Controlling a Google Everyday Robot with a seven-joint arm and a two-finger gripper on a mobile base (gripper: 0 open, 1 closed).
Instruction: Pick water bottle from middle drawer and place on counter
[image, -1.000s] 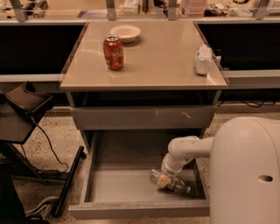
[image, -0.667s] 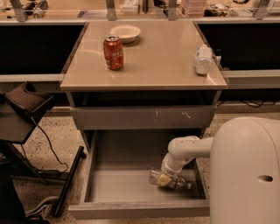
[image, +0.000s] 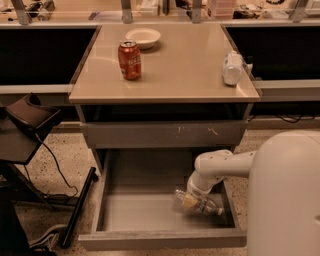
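The water bottle (image: 207, 205), clear with a pale label band, lies tilted at the right side of the open middle drawer (image: 140, 214), its cap end pointing right. My gripper (image: 191, 199) reaches down from the white arm (image: 215, 167) onto the bottle's left part and is shut on it, holding it just above the drawer floor. The beige counter (image: 175, 70) tops the cabinet above.
On the counter stand a red soda can (image: 129, 60), a white bowl (image: 143, 37) and a stubby white bottle (image: 232, 67) at the right edge. A shut drawer front with pale scratches (image: 165, 134) overhangs the open drawer. A black stand (image: 30, 117) stands at the left. My white body (image: 287, 195) fills the right.
The bottle has risen slightly off the drawer floor and tilted, with the gripper on it. The arm has barely shifted.
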